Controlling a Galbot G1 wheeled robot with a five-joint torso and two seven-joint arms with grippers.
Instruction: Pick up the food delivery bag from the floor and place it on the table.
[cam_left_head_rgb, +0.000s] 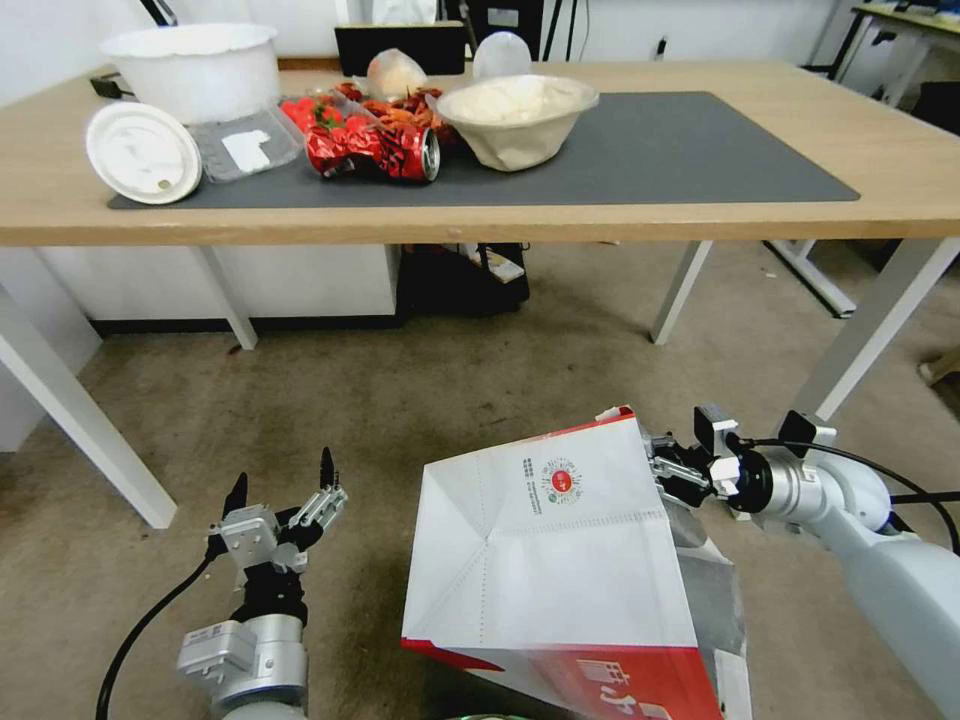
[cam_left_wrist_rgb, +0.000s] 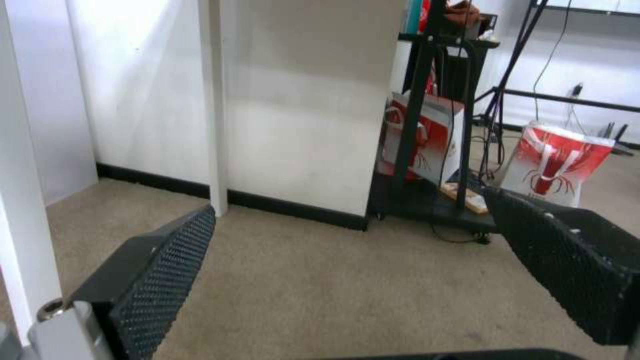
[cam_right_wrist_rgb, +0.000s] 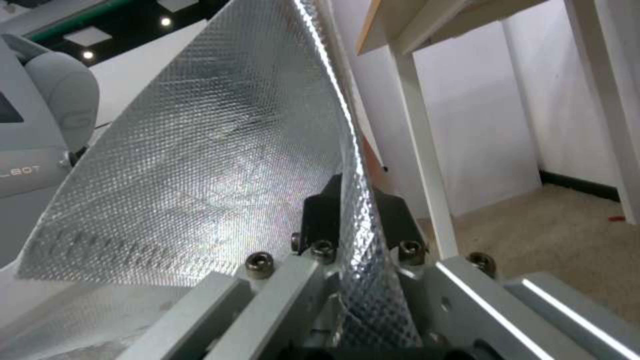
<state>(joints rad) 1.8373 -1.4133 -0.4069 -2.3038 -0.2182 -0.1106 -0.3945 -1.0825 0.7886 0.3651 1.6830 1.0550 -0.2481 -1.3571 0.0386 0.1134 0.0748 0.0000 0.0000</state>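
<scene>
Below the table (cam_left_head_rgb: 700, 215), the right claw (cam_left_head_rgb: 672, 470) pinches the foil-lined rim of the bag (cam_left_head_rgb: 550, 560), which tilts above the floor (cam_left_head_rgb: 420, 400); the grasp looks done, placing remains. The left claw (cam_left_head_rgb: 285, 500) hovers spread, empty.

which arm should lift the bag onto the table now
Right. The right gripper is already shut on the bag wall, foil pinched between its fingers. The left gripper is open, apart from the bag.

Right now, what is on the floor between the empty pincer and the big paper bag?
Nothing: in the head view only bare carpet separates the open left pincer from the bag.
</scene>
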